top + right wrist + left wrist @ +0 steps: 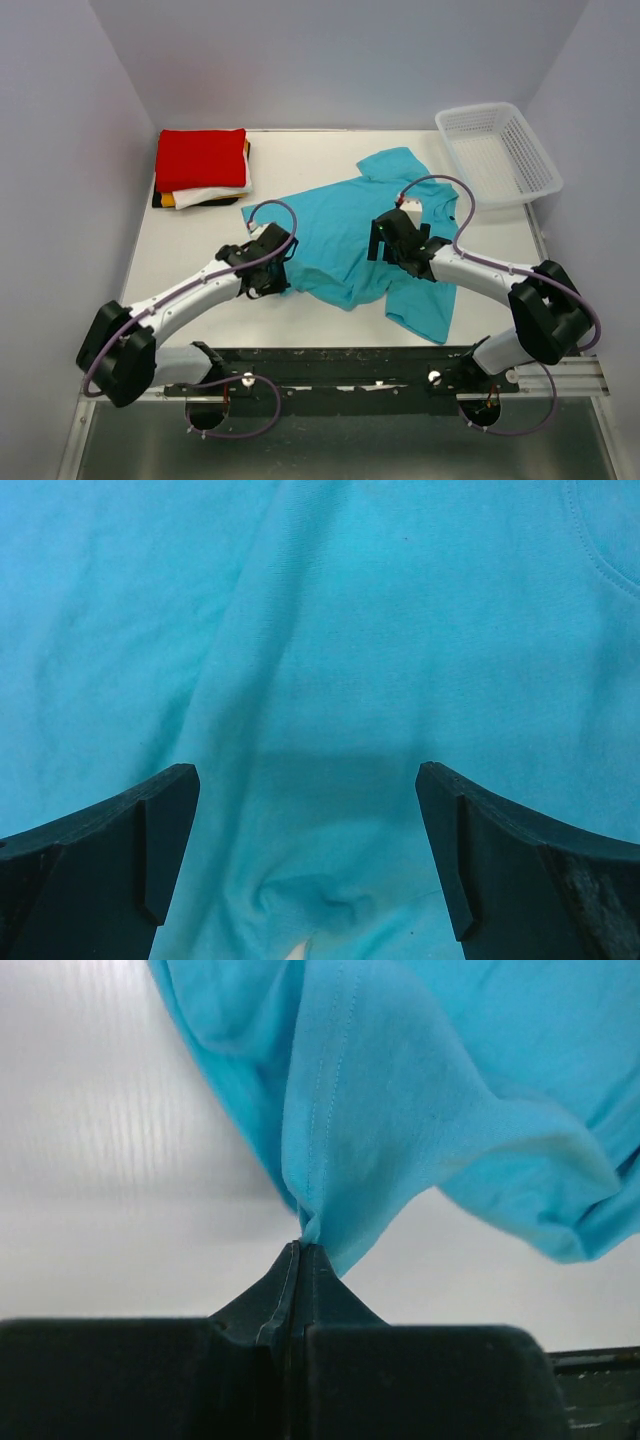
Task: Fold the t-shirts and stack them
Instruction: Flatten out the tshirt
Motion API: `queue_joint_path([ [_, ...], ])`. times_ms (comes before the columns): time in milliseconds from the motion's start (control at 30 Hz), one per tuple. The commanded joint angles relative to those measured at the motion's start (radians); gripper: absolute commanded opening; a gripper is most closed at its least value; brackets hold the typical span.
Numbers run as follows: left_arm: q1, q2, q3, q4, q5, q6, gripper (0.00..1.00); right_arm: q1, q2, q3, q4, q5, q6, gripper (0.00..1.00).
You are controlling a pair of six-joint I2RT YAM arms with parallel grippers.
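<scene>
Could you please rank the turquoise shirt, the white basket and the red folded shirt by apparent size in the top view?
1. turquoise shirt
2. white basket
3. red folded shirt, a little smaller

A stack of folded shirts (200,165) sits at the far left corner of the table (300,160), the lower ones poking out from under the top one on its near and right sides. A basket (500,158) stands at the far right corner. Between them, nearer the arms, a spread shirt (345,235) lies rumpled across the middle of the table. The left gripper (298,1250) is at that shirt's left edge, fingers pinched together on a fold of its cloth. The right gripper (305,780) hangs over the shirt's middle, fingers spread wide, cloth lying below the gap.
</scene>
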Motion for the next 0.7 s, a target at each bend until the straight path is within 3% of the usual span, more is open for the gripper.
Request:
queue_joint_path([
  [0,-0.033,-0.195,-0.163,-0.085,0.007,-0.108,0.00,0.000,-0.020,0.006,-0.041,0.038,0.027,1.00],
  [200,-0.043,-0.355,-0.348,-0.134,0.060,-0.195,0.00,0.000,-0.003,0.011,-0.087,0.034,0.052,1.00],
  [433,-0.070,-0.568,-0.457,-0.155,0.162,-0.232,0.00,-0.001,-0.038,0.004,-0.121,0.012,0.065,1.00],
  [533,-0.074,-0.641,-0.477,-0.191,0.189,-0.244,0.14,0.001,-0.059,-0.003,-0.133,0.014,0.074,1.00],
  [567,-0.075,-0.657,-0.480,-0.181,0.205,-0.236,0.22,-0.001,-0.064,-0.006,-0.135,0.015,0.079,1.00],
  [600,-0.076,-0.675,-0.479,-0.172,0.234,-0.225,0.37,0.000,-0.071,-0.009,-0.138,0.015,0.083,1.00],
  [667,-0.076,-0.694,-0.454,-0.185,0.240,-0.217,0.44,0.000,-0.084,-0.010,-0.144,0.008,0.084,1.00],
])
